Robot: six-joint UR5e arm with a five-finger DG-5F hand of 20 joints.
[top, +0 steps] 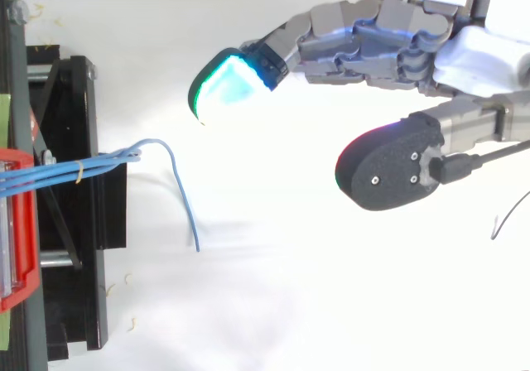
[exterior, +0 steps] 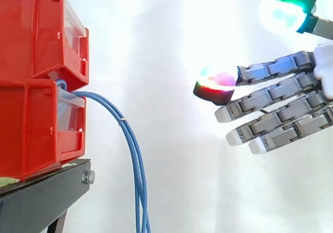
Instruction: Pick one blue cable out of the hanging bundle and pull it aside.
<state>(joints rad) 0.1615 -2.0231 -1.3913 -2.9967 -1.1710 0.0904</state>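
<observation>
A bundle of thin blue cables [exterior: 131, 139] comes out between two stacked red bins [exterior: 39, 82], arcs to the right and hangs straight down past the stand. From above, the blue cables [top: 91, 166] run together off the bin, and one strand [top: 184, 201] loops further out. My hand [exterior: 283, 105] is to the right of the bundle, well apart from it, with its fingers stretched straight toward the cables and nothing held. In the top view the hand [top: 389, 36] reaches in from the upper right, its green-glowing fingertip [top: 228, 85] nearest the loose strand.
The red bins sit on a black stand [exterior: 47, 191] at the left. A white curtain is behind everything. A thin dark wire end [top: 509, 218] lies at the right edge in the top view.
</observation>
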